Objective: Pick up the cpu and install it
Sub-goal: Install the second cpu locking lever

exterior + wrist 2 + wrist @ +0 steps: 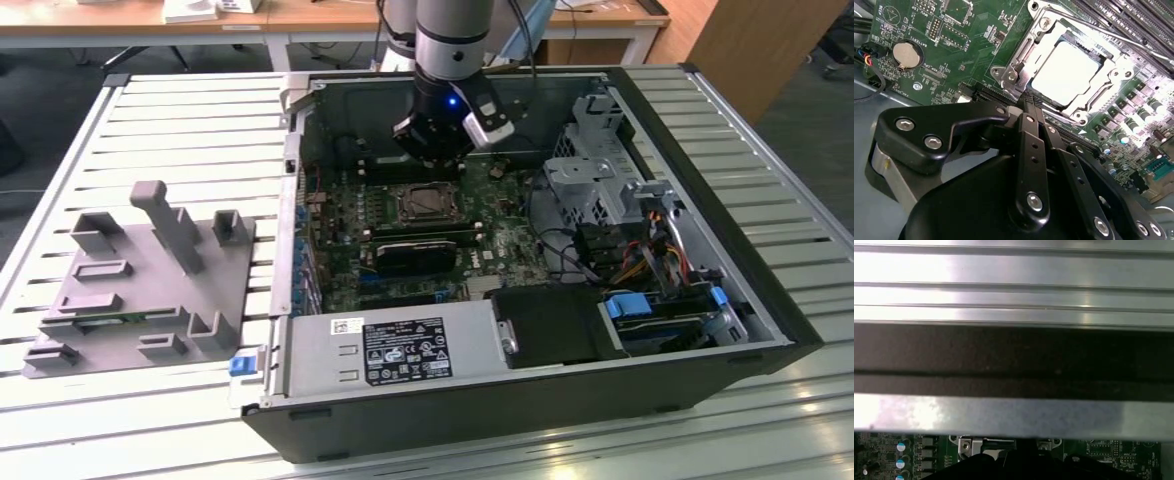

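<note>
The cpu, a flat silvery square, lies inside the metal-framed socket on the green motherboard in the second wrist view. My gripper hangs just beside the socket with its two black fingers pressed together and nothing between them. In the exterior view the gripper hovers inside the open computer case, a little behind and above the socket. The first wrist view catches the socket frame past the case wall.
The open case lies on a slatted metal table. A grey moulded tray sits at the exterior view's left. Inside the case are a power supply, a drive cage, cables and a dark card.
</note>
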Motion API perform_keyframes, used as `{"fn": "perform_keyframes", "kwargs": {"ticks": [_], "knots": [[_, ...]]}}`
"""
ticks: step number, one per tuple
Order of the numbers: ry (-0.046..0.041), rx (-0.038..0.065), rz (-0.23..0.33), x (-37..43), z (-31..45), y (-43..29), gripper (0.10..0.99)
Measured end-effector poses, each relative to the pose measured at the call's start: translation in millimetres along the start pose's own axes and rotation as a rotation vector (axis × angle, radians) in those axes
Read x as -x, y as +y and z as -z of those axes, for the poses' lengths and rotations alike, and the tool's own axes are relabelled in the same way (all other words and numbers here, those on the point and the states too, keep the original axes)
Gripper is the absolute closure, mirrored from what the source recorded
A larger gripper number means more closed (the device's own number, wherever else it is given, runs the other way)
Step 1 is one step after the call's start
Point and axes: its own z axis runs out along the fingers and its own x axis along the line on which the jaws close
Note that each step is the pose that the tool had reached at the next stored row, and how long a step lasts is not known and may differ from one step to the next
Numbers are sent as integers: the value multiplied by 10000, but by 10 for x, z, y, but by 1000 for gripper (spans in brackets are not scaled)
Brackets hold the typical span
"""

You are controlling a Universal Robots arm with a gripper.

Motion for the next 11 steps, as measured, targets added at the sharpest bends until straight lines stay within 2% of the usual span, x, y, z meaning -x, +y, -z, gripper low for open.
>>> {"fn": "perform_keyframes", "kwargs": {"ticks": [11], "knots": [[-1, 1, 0, 1, 3, -65, 980]]}}
